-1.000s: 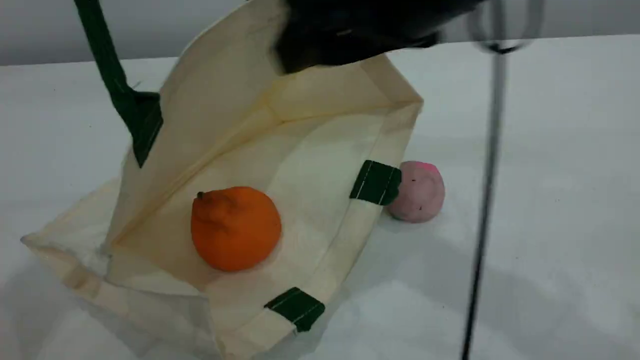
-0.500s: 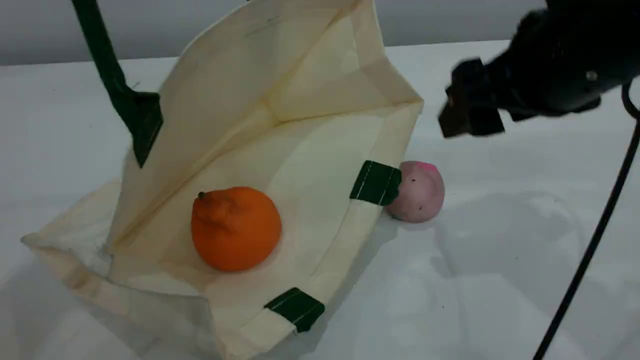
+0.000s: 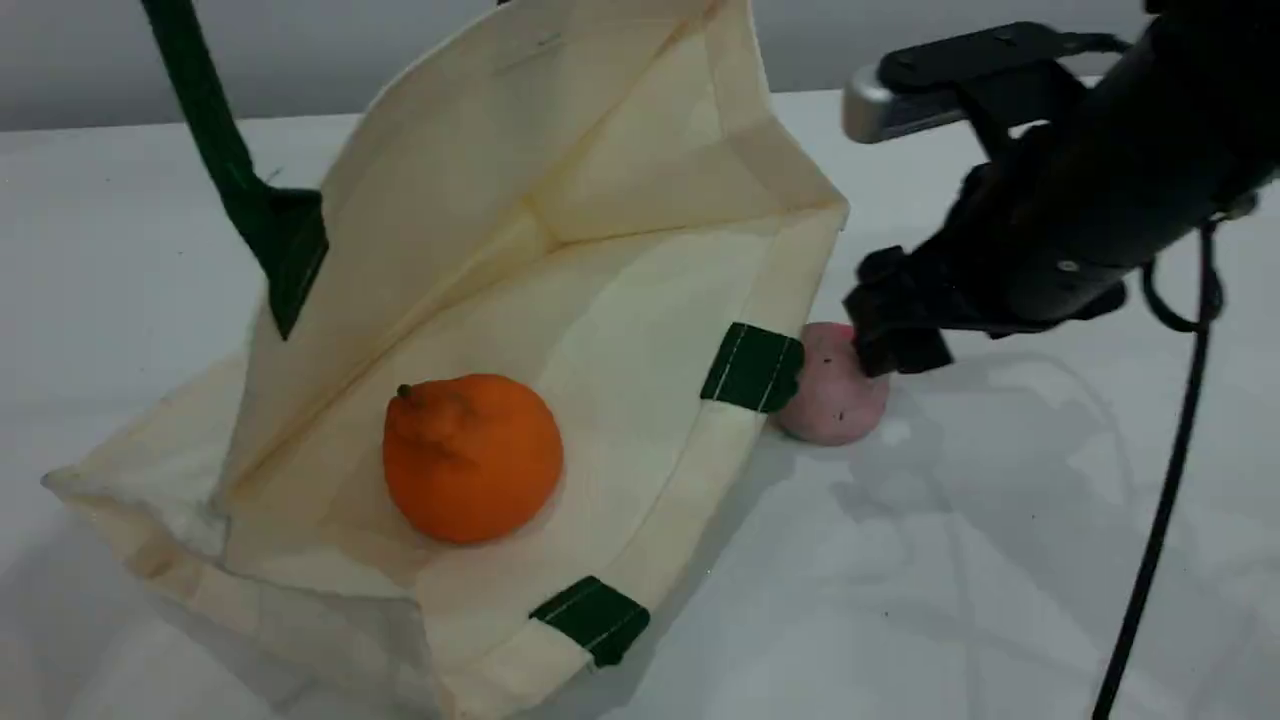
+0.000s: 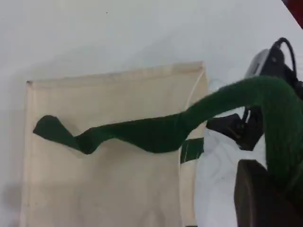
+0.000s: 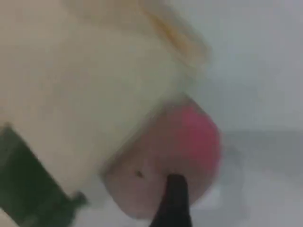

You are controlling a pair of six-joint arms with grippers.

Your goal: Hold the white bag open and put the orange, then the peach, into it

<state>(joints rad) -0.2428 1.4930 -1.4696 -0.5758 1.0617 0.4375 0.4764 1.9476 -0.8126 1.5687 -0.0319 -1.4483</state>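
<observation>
Left gripper [image 4: 265,198]: clamped on the white bag's dark green strap handle [image 3: 215,150], lifting the mouth open. White bag [image 3: 600,300]: lying on the table [image 3: 1000,560]. Orange [image 3: 470,455]: inside the bag. Peach [image 3: 832,392]: on the table just outside the bag's rim, at 3 o'clock from the orange. Right gripper [image 3: 893,330]: jaws spread wide, empty, at the peach's 1 o'clock edge.

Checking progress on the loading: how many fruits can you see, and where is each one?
2. The orange lies inside the white bag. The peach sits on the table just outside the bag's rim, under the right gripper.
</observation>
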